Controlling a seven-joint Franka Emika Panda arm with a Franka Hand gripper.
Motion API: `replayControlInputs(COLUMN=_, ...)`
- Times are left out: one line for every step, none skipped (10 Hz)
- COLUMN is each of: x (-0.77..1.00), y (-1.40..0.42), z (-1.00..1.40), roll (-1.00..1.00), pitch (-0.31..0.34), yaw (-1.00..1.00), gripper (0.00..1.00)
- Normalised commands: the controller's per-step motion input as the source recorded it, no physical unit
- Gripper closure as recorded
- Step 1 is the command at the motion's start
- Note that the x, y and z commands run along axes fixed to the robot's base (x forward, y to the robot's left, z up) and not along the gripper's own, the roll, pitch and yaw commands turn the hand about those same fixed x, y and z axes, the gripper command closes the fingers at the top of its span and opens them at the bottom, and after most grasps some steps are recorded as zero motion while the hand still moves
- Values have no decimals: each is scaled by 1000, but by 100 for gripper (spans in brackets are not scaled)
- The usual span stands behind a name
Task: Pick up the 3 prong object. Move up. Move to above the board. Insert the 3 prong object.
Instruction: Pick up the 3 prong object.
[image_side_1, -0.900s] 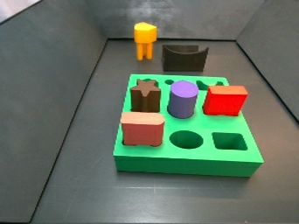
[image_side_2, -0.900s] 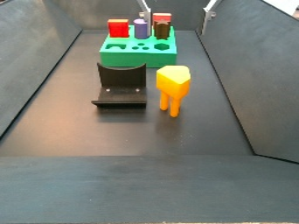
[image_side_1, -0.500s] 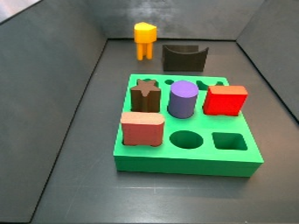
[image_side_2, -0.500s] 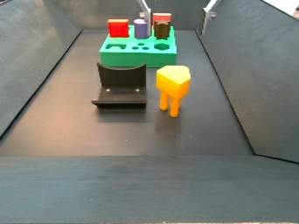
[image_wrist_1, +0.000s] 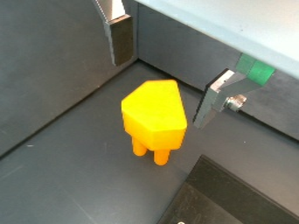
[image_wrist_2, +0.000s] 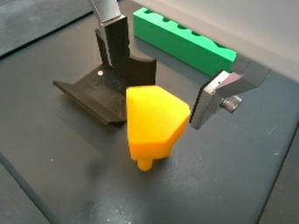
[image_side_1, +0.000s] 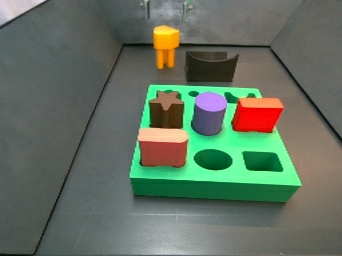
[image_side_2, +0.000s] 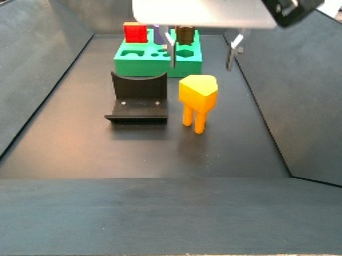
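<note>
The gripper (image_wrist_2: 158, 66) hangs just above the 3 prong object (image_wrist_2: 155, 122), its two silver fingers (image_wrist_1: 121, 39) spread wide apart with nothing between them, and in both wrist views the orange piece stands upright on its legs on the dark floor, directly below the gap and touching neither plate. In a side view the gripper (image_side_2: 203, 52) hovers over the 3 prong object (image_side_2: 198, 102), with the fixture (image_side_2: 138, 97) beside it and the board (image_side_2: 156, 60) further behind, carrying its coloured blocks.
</note>
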Motion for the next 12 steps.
replayControlInputs(x=-57, y=74, z=-266, roll=-130, pitch=-109, yaw=0, gripper=0)
replayControlInputs(x=-11, y=77, z=-266, roll=-141, pitch=-93, yaw=0, gripper=0)
replayControlInputs(x=0, y=20, z=-289, roll=-199, pitch=-84, yaw=0, gripper=0)
replayControlInputs(x=57, y=0, z=-269, roll=-200, pitch=-56, yaw=-26, gripper=0)
replayControlInputs(x=77, y=0, z=-266, roll=-194, pitch=-44, yaw=-31, gripper=0)
replayControlInputs(x=14, y=14, z=-260, roll=-201, pitch=-59, yaw=-26, gripper=0)
replayControlInputs(x=0, y=26, z=-269, roll=-197, pitch=-61, yaw=-20, gripper=0)
replayControlInputs(x=0, y=37, z=-274, roll=-200, pitch=-84, yaw=-31, gripper=0)
replayControlInputs(x=46, y=34, z=-320, roll=-167, pitch=-59, yaw=-26, gripper=0)
replayControlInputs(x=54, y=26, z=-343, roll=-149, pitch=-60, yaw=-37, gripper=0)
replayControlInputs(x=51, y=14, z=-349, roll=-126, pitch=-54, yaw=-34, gripper=0)
replayControlInputs(x=34, y=9, z=-331, roll=-111, pitch=-53, yaw=-20, gripper=0)
